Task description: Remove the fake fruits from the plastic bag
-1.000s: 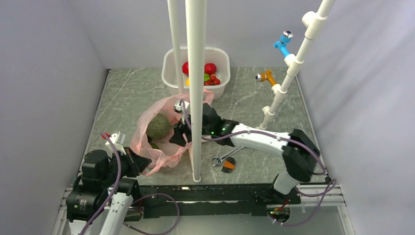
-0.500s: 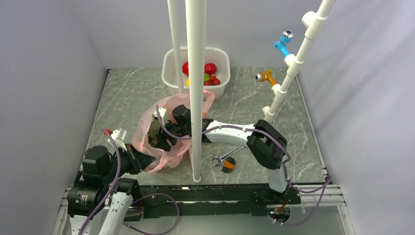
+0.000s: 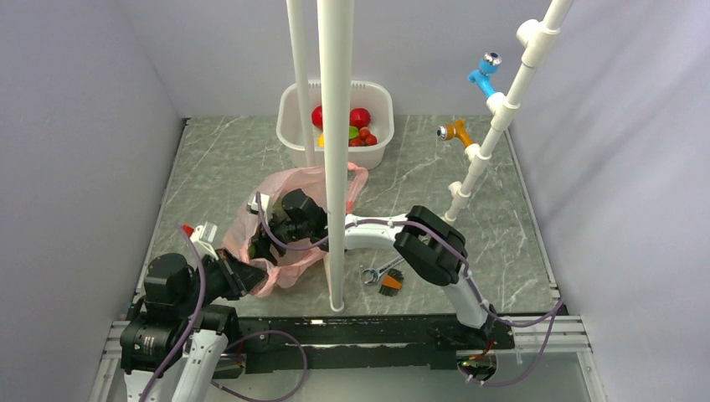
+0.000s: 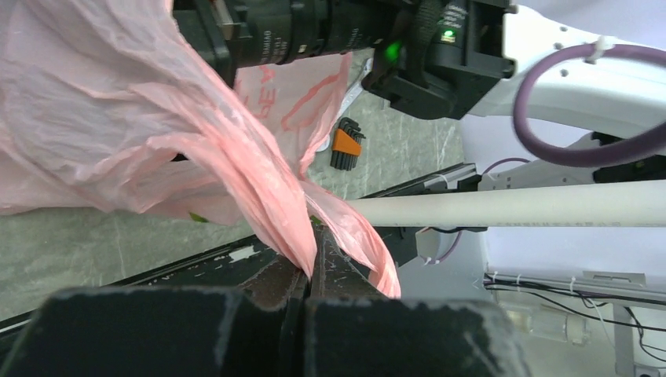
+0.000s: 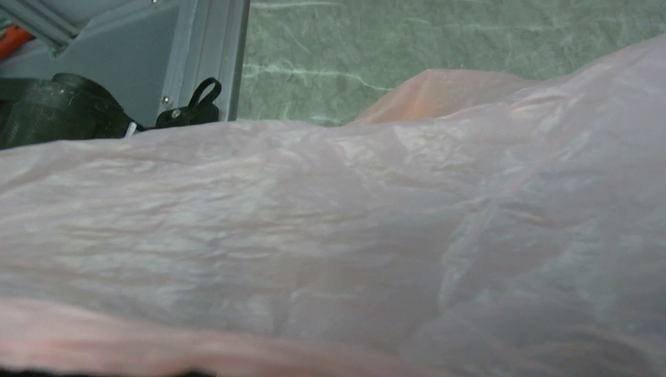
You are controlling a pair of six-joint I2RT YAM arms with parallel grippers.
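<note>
a: where's the bag?

b: the bag (image 3: 280, 182) lies crumpled on the desk (image 3: 218, 167), right in front of the left end effector (image 3: 247, 275). that one is clamped fully closed on a twist of the bag's near edge. in the left wrist view the pink film (image 4: 94, 118) fans out from between the closed jaws.

a: and the other one?

b: the right end effector (image 3: 266, 241) is down in the bag's mouth, just beyond the left one, with its arm (image 3: 377, 230) reaching in from the right. its fingers are buried in film. the right wrist view is nearly all pink plastic (image 5: 353, 236), so i can't tell how wide it stands or whether it has hold of anything.

a: the fruits?

b: most of the fruits (image 3: 360, 117) i can see are in the tub (image 3: 378, 153): red round ones and a bit of green. that's well beyond the right end effector, at the far side of the desk. in the bag, a green one shows beside the right end effector's fingers.

a: what else is close by?

b: a thick white pole (image 3: 335, 126) stands just right of the right end effector, against the bag. past its foot, further right, a wrench (image 3: 377, 270) and an orange tool (image 3: 390, 285) lie touching on the desk.
</note>
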